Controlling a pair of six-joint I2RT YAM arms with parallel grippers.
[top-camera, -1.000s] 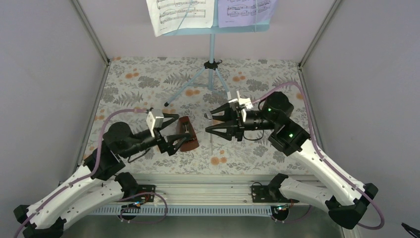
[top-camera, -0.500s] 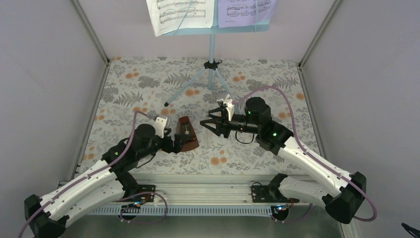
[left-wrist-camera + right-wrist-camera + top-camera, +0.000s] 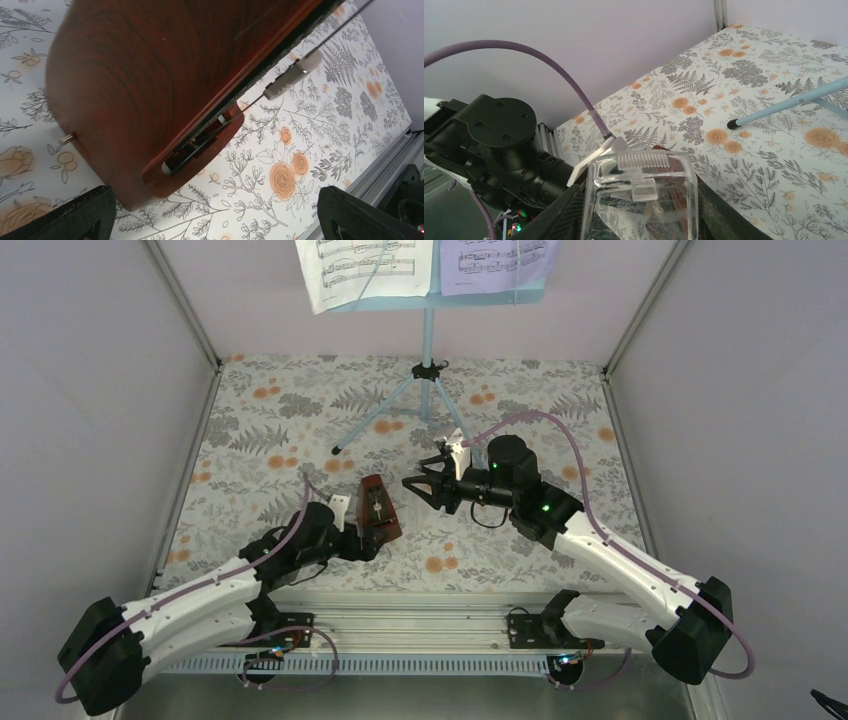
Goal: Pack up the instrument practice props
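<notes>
The reddish-brown pyramid metronome (image 3: 375, 508) stands upright on the floral table, and it fills the left wrist view (image 3: 150, 75) with its thin pendulum rod and white weight (image 3: 292, 75) exposed. My left gripper (image 3: 362, 538) is open wide at its base; one finger (image 3: 65, 215) is beside the wood and the other (image 3: 365, 215) stands far off. My right gripper (image 3: 418, 490) is just right of the metronome, shut on a clear plastic cover (image 3: 644, 200). The light-blue music stand (image 3: 427, 340) stands at the back with a white page (image 3: 365, 268) and a lavender page (image 3: 495, 260).
A tripod leg with a black tip (image 3: 734, 123) reaches across the table behind the metronome. Grey enclosure walls (image 3: 100, 390) close in left and right. An aluminium rail (image 3: 430, 605) runs along the near edge. My left arm (image 3: 499, 145) sits close in front of the right gripper.
My left arm has dropped low, bringing its open jaws down around the metronome's base. My right gripper has come down with the clear cover.
</notes>
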